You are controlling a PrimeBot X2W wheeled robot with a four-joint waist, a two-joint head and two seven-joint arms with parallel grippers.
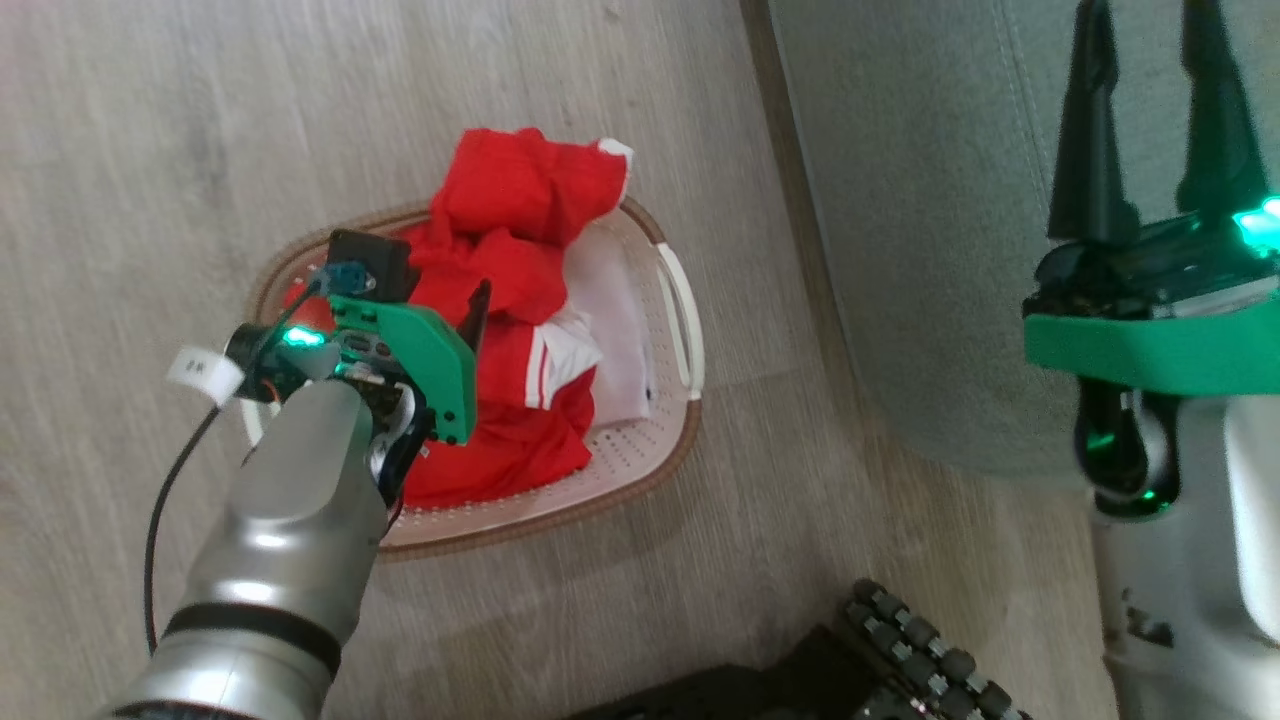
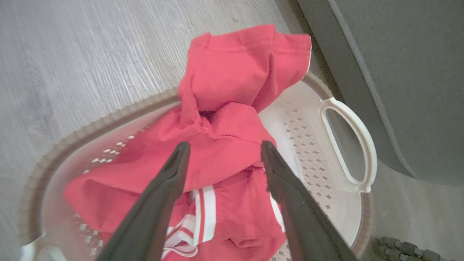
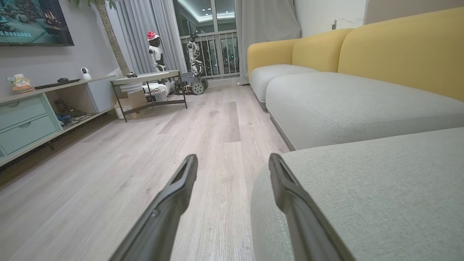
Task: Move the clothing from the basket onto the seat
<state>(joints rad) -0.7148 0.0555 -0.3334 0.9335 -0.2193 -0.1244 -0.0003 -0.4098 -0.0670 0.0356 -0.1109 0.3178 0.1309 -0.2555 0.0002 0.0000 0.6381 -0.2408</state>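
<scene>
On the pale wood floor (image 1: pixel 150 150), just beside the rounded edge of the seat (image 1: pixel 900 200), the basket (image 1: pixel 640 470) holds the heaped red clothing (image 1: pixel 510 190), the left end effector (image 2: pixel 224 145) spread above it, pinching nothing, and the right end effector (image 3: pixel 232 156) spread at the seat's edge.

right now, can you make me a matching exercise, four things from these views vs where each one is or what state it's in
Things:
1. clothing
2. basket
3. left gripper
4. right gripper

Place or state:
A. open at the edge of the seat, holding nothing
B. on the wooden floor, next to the seat
C. open, over the clothing
D. heaped in the basket, one part over its rim

Pairs: 1-D, 2-B, 3-C, 4-A
</scene>
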